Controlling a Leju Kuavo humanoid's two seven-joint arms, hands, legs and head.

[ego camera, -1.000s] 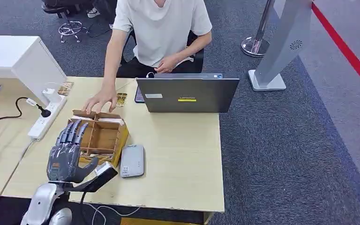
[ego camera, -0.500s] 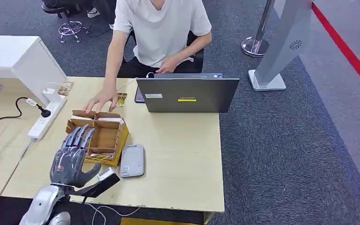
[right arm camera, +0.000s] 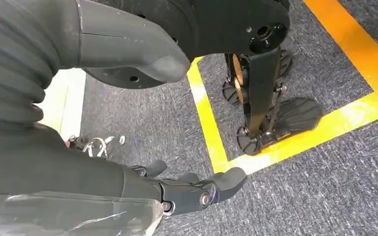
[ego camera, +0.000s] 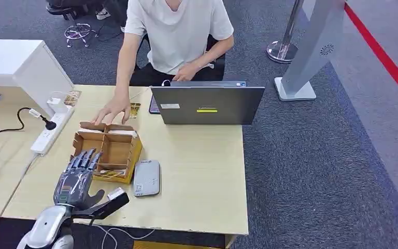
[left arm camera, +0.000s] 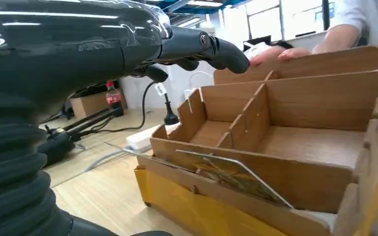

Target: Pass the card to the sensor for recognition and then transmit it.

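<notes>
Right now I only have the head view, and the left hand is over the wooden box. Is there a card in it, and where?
Observer: Yes. The left wrist view shows a card in the box's compartment nearest the hand, leaning tilted against its front wall.
Operator: Is the left hand touching it?
Observer: No. The left hand holds nothing; its fingers reach out above the box, apart from the card.
Operator: And the right hand?
Observer: The right wrist view shows the right hand empty, hanging over grey carpet marked with yellow tape.
</notes>
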